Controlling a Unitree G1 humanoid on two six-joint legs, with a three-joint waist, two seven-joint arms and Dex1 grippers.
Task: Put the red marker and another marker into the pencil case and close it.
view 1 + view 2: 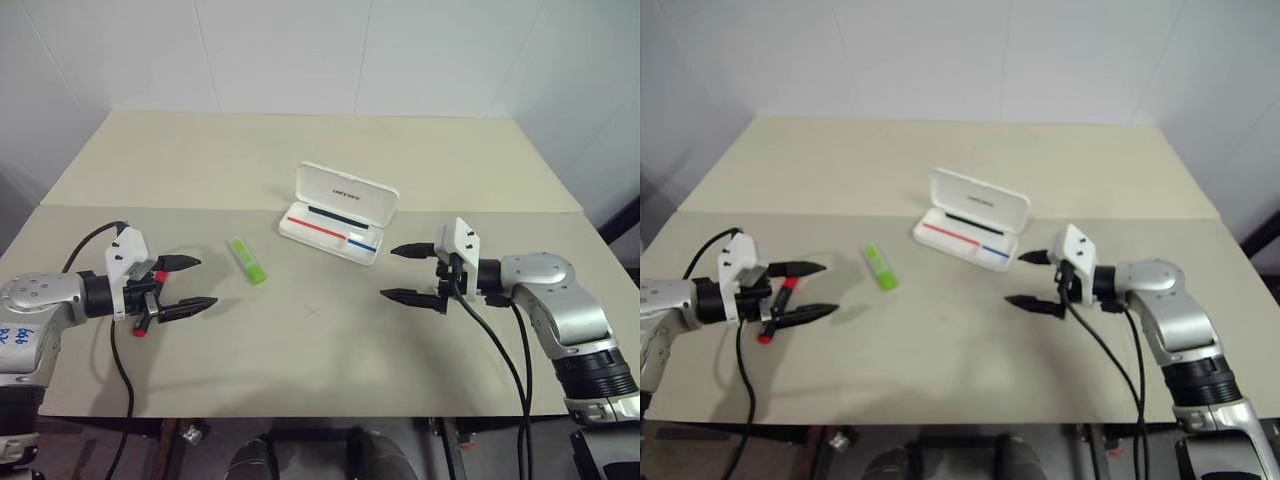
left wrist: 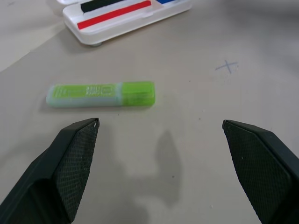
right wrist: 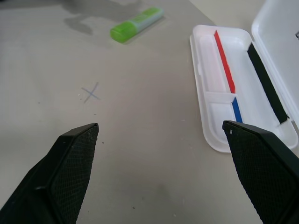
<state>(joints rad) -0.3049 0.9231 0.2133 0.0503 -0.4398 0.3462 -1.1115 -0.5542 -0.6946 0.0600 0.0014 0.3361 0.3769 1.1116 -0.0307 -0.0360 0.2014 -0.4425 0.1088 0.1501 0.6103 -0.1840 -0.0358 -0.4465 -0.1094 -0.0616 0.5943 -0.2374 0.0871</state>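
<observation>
The white pencil case [image 1: 345, 193] lies open at mid-table, lid raised, with a red-and-blue stripe inside the tray [image 3: 212, 84]. The chunky lime-green marker [image 1: 246, 259] lies flat to the case's left, ahead of my left gripper's fingers in the left wrist view [image 2: 100, 94]. The red marker [image 1: 775, 312] rests on the table under my left gripper [image 1: 206, 281] and is partly hidden by it; its red cap sticks out toward the front. My left gripper hovers open and holds nothing. My right gripper [image 1: 387, 272] hovers open and empty just right of the case.
A small pencilled cross [image 1: 312, 311] marks the beige table [image 1: 320, 360] between the grippers. A seam [image 1: 200, 207] runs across the table under the case. The front edge lies close below both arms, and white walls close off the back.
</observation>
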